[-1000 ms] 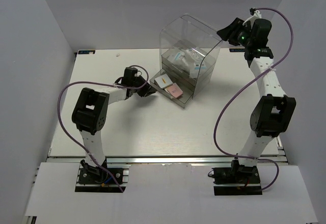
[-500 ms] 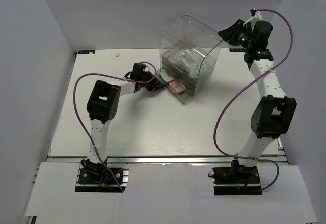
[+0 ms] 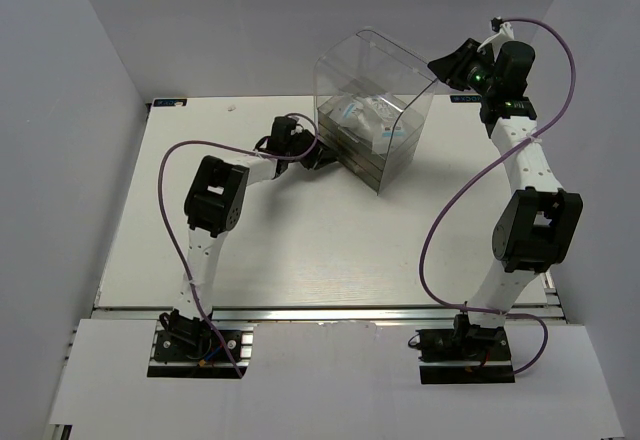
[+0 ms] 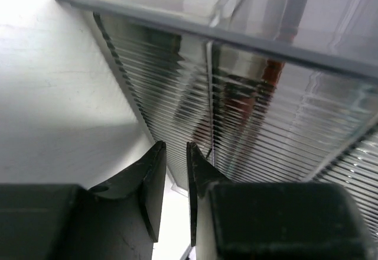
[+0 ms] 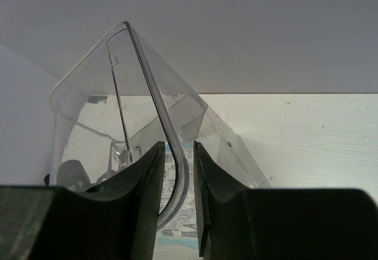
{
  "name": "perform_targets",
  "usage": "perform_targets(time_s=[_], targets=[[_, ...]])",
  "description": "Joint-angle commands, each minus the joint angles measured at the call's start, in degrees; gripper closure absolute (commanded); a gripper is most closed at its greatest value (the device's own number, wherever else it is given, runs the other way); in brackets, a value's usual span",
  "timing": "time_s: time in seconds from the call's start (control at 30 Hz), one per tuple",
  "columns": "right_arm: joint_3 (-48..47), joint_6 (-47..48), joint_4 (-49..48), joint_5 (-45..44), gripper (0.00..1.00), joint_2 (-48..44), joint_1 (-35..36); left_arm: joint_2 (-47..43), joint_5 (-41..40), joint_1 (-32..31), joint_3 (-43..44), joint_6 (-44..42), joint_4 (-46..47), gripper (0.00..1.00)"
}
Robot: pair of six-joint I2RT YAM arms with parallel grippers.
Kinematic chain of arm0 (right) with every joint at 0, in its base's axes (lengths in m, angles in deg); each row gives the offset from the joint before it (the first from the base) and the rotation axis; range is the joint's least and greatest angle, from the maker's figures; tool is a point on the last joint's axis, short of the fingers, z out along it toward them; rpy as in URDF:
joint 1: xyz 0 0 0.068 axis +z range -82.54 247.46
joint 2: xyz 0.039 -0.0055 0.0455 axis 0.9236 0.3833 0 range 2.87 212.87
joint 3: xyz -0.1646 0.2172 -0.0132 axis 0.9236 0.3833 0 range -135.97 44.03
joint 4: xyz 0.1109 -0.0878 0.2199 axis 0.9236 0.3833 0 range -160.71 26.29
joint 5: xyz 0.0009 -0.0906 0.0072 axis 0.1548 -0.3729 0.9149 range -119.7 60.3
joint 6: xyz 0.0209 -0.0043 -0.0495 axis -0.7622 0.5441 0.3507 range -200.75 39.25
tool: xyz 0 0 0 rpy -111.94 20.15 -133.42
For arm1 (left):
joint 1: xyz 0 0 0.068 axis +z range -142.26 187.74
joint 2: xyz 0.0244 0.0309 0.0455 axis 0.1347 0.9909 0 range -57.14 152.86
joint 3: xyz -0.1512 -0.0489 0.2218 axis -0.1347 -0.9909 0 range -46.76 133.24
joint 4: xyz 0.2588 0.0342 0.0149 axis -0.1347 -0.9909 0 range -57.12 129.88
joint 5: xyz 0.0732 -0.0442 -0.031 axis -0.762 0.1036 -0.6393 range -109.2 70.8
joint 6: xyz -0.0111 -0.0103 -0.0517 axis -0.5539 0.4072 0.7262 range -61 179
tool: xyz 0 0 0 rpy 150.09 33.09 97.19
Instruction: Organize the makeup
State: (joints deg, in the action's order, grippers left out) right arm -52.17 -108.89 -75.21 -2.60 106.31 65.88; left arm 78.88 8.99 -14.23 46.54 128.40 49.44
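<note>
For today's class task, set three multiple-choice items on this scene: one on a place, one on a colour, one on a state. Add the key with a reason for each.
1. Where is the left gripper relative to the clear case?
A. Above its top
B. At its ribbed drawer front
C. Behind it

2. What colour are the arms' cables?
A. Green
B. Orange
C. Purple

3. How does the right gripper stand?
A. Closed on the case's curved top rim
B. Holding a pencil
C. Wide open over bare table

Key: B, the left wrist view shows ribbed plastic right ahead of it; C, both cables loop purple in the top view; A, the right wrist view shows the clear rim running between its jaws.
</note>
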Motion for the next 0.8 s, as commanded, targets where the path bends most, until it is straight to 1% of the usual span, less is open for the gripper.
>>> perform_targets(time_s=[0.0,0.07,0.17,0.2,0.27,0.3,0.33,0.43,0.47,0.53,0.57,0.77], targets=[[2.16,1.42,7.66,4.72,0.69,-0.17,1.15,-0.59,1.17,-0.52,1.89,1.26,3.01,0.67],[1.99,1.42,7.66,4.81,0.67,-0.17,1.15,-0.50,1.17,-0.44,2.06,1.34,3.09,0.65],[1.90,1.51,7.66,4.64,0.58,-0.34,1.06,-0.76,1.17,-0.52,1.80,1.35,3.27,0.62],[1.81,1.86,7.66,4.55,0.46,-0.52,1.14,-1.11,1.08,-0.52,1.54,1.35,3.27,0.62],[0.76,3.61,8.53,3.24,0.29,-0.69,0.97,-2.43,0.30,-0.35,-0.90,0.82,3.62,0.59],[0.41,4.32,8.80,2.80,0.14,-0.95,0.88,-4.26,-0.14,-0.26,-2.05,0.56,3.62,0.57],[-0.03,5.11,8.97,2.44,0.11,-1.13,0.71,-5.41,-0.41,-0.17,-3.46,0.47,3.80,0.53],[-2.05,7.13,9.32,2.18,0.11,-1.57,-0.52,-10.42,-1.99,0.88,-9.78,0.64,6.42,0.38],[-3.19,8.01,9.41,2.18,0.11,-1.83,-1.22,-11.74,-2.86,1.06,-11.11,0.12,6.69,0.28],[-4.34,9.06,9.94,2.26,0.11,-2.27,-1.84,-15.24,-3.22,1.58,-14.19,-0.85,6.61,0.17],[-4.87,10.29,10.29,2.26,0.11,-2.62,-2.28,-16.31,-3.31,1.76,-14.89,-2.16,6.09,0.02],[-7.60,14.86,13.54,2.79,0.11,-5.69,-2.98,-25.17,-3.75,2.99,-20.25,-7.52,3.19,0.02]])
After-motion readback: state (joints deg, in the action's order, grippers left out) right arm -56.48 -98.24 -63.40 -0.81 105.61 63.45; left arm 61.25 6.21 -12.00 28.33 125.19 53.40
